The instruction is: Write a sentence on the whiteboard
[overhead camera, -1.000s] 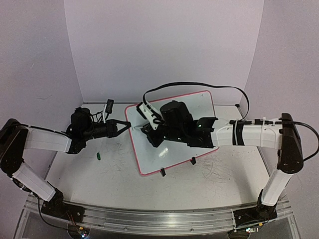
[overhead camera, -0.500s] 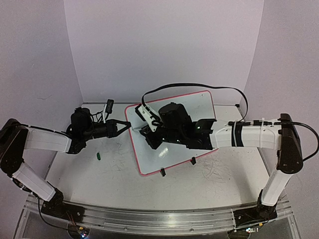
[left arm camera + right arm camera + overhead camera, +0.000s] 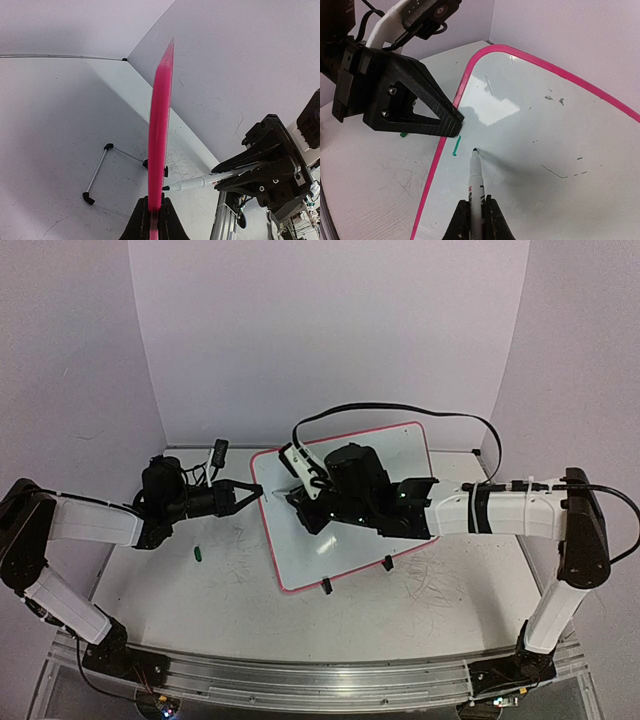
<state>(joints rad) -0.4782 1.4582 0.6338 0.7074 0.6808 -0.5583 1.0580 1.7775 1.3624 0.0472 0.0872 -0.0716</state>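
the left gripper [image 3: 256, 493] is closed tight on the pink-red frame at the left edge of the whiteboard [image 3: 300, 562]. in the left wrist view the frame's rim runs straight up from between its two black fingers [image 3: 141, 220]. the right gripper [image 3: 476, 212] is clamped on a white marker [image 3: 475, 182] and hangs over the left part of the board. the marker lies along the gripper's own line, its dark tip aimed at the board's left edge and at the left gripper's finger. whether the tip touches the glossy face i cannot tell.

just left of the tip, close inside the frame, lies one short green stroke [image 3: 456, 146], slanted. a few faint grey marks [image 3: 554, 172] dot the board farther right.

the whiteboard is in the middle of the table [image 3: 240, 605], tilted, its near edge on two black clip feet [image 3: 326, 586]. its long axis runs across the table, the right end skewed toward the far right corner.

the table is white and scuffed with grey scribbles. a small green piece [image 3: 199, 553] lies toward its left edge. pale lilac walls close in the back and both sides.
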